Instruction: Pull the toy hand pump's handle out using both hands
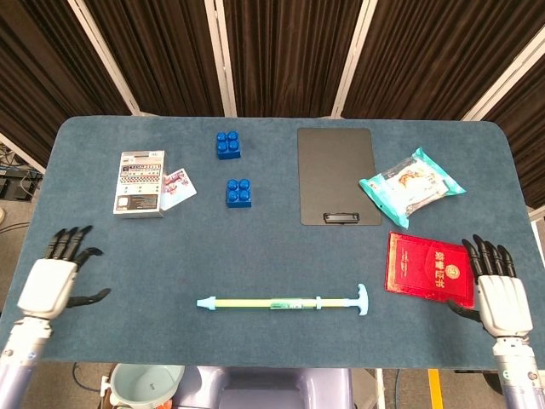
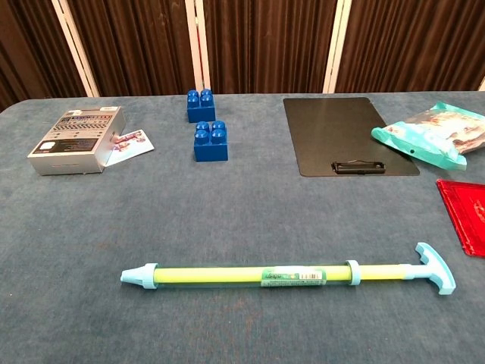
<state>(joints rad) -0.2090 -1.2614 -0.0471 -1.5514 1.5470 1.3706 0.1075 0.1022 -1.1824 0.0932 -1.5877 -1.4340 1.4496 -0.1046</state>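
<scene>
**Reach in and take the pump at both ends**

The toy hand pump [image 1: 283, 302] lies untouched at the worktop's [image 1: 272, 221] near edge. Your left hand [image 1: 53, 284] and right hand [image 1: 498, 296] are both released, holding nothing. Grip the barrel left, the T-handle [image 2: 434, 277] right.

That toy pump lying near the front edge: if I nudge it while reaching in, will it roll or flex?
The toy pump looks like thin rigid plastic, so probably stiff and light. Its round barrel could roll, though the T-handle lying flat on the table should check that. It will likely skid if pushed endwise.
</scene>
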